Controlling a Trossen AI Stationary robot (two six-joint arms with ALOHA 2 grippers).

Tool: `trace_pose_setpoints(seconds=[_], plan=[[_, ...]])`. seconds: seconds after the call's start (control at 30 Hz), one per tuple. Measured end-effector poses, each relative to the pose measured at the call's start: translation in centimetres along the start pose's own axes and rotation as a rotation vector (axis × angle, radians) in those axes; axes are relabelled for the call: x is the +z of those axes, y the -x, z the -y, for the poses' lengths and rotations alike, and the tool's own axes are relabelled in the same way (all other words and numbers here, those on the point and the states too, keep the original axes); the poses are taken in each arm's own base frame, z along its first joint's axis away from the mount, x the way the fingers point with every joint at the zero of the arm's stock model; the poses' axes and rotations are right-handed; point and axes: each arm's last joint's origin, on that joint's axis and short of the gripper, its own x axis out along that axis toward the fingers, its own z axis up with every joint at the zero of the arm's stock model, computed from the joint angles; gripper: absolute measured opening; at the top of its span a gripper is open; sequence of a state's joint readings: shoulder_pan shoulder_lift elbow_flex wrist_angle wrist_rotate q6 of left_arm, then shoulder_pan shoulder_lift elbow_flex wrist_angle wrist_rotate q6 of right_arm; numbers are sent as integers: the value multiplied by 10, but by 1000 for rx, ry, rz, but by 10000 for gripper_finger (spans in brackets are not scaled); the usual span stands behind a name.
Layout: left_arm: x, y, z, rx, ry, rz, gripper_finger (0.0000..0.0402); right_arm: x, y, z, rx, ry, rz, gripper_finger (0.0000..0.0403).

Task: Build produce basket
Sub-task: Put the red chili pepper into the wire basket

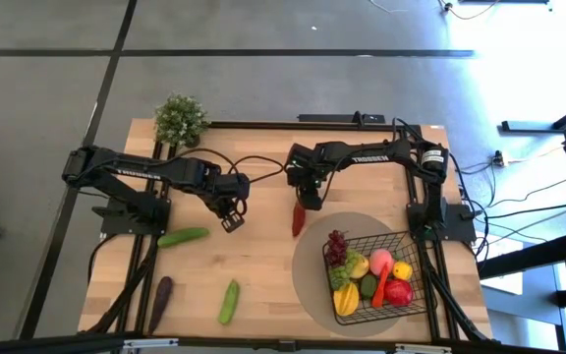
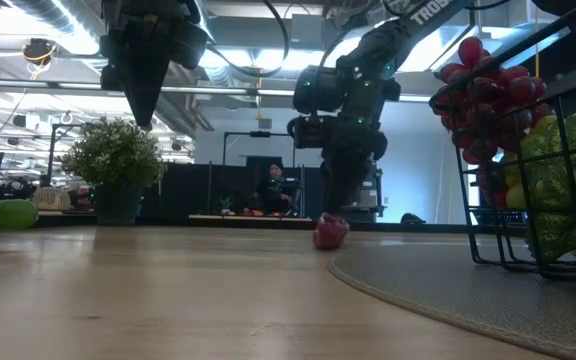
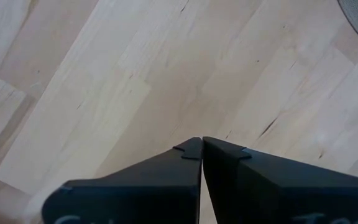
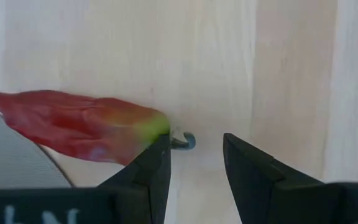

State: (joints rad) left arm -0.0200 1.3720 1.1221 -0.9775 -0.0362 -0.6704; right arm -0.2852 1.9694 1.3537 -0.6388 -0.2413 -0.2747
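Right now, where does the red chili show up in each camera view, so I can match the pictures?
High view: the red chili lies at table centre, just below the right gripper.
Low view: it shows small at mid-picture, under that gripper.
Left wrist view: not in it, just bare wood and an edge of the grey mat.
Right wrist view: it stretches across the left half, green tip by one finger.
Shared landmark: the round grey mat, whose edge the chili meets.
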Motion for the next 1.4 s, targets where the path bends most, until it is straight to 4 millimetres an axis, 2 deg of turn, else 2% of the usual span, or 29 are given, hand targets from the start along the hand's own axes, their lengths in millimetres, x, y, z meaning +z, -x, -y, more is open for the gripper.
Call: trace_pose_setpoints(seconds=[0.13,0.37,0.7,0.9,1.0,1.17,1.3,1.4], plan=[[0,0,0,0,0,0,5,2,-3,1,19,15,19,136],[0,0,0,0,0,0,2,-3,-20,4,32,5,-24,110],[0,0,0,0,0,0,1,0,-22,5,27,14,-1,87],[0,0,0,1,-1,1,5,0,-22,5,25,14,-2,32],[0,0,0,16,-1,12,2,2,-18,4,28,-14,-17,5],[1,0,-1,24,-1,19,3,9,-2,2,52,-71,-86,5],[1,0,-1,25,1,20,2,15,8,-3,187,-239,-86,3],[1,0,-1,27,1,21,1,20,10,-9,288,-274,-59,17]])
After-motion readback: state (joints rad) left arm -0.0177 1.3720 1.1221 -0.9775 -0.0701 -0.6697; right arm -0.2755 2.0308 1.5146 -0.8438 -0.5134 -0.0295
